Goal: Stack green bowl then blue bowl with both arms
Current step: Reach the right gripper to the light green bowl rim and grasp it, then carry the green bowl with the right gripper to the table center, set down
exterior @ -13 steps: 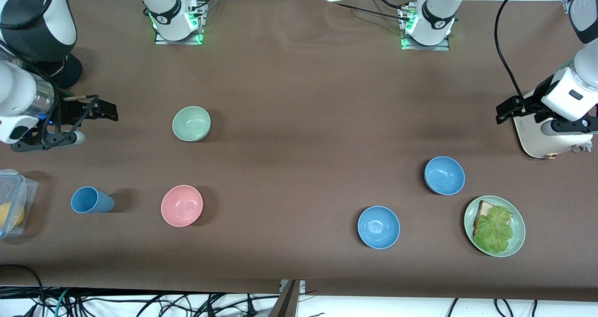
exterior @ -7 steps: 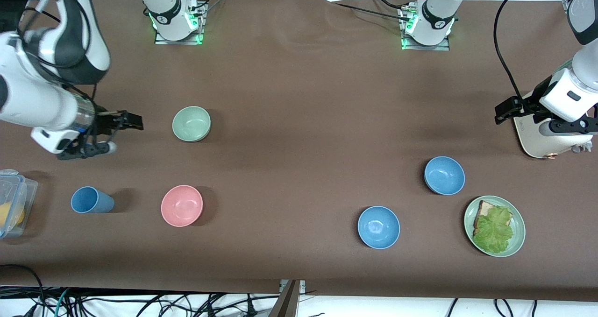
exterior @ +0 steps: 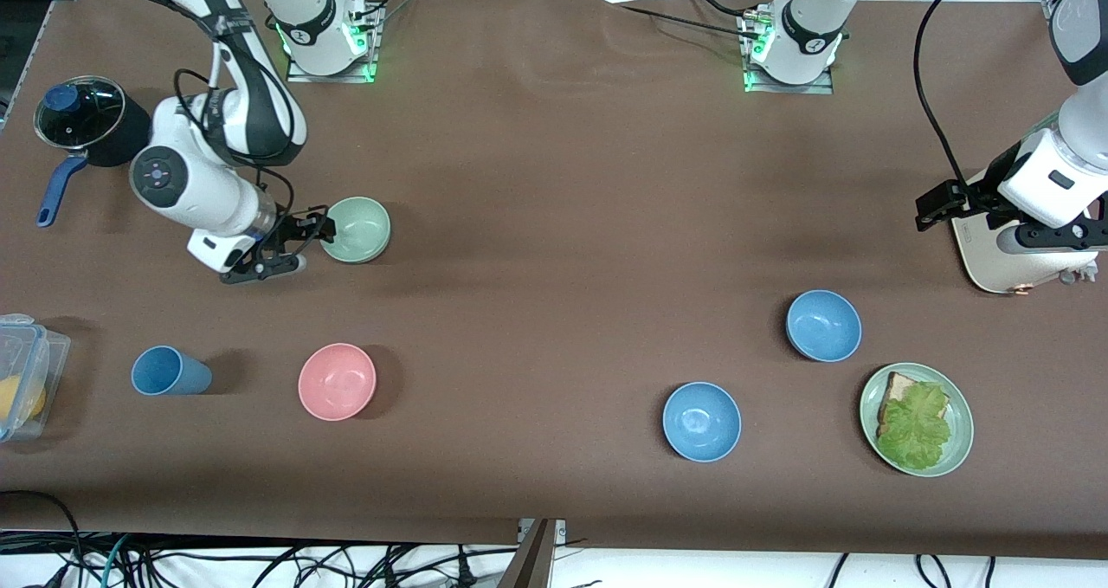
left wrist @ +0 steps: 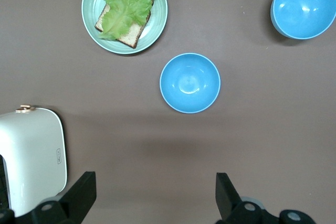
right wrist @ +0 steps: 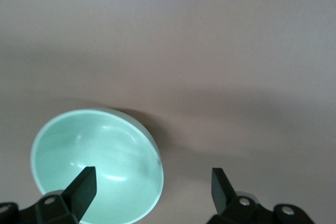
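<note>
Green bowl [exterior: 357, 230] first: found it upright on the brown table [exterior: 554, 224], at roughly 10 o'clock on the table as seen from the front camera, with nothing in it.

Then swept across from the right arm's end:
- Spotted a clear plastic box [exterior: 22, 371] at 8 o'clock on the table edge, with something yellow inside.
- Saw a dark pot [exterior: 86, 116] with a glass lid and a blue handle up at 10 o'clock.
- Noticed a blue cup [exterior: 169, 371] at 8 o'clock, on its side by the look of it.
- Caught the right gripper [exterior: 307, 243] low at the green bowl's 9 o'clock edge. Checked the right wrist view: right gripper [right wrist: 152, 187] had its jaws spread wide, still above the rim of the green bowl [right wrist: 97, 163], gripping nothing.
- Found a pink bowl [exterior: 337, 381] at 6 o'clock from the green one.
- Picked out the nearer blue bowl [exterior: 702, 421] at 5 o'clock on the table and the farther blue bowl [exterior: 823, 325] at its 1 o'clock, well apart from the green bowl.
- Saw a green plate [exterior: 952, 449] with toast and lettuce at 4 o'clock.
- Found the left gripper [exterior: 939, 207] waiting, hanging at 3 o'clock beside a white appliance [exterior: 987, 263], fingers apart and empty.
</note>
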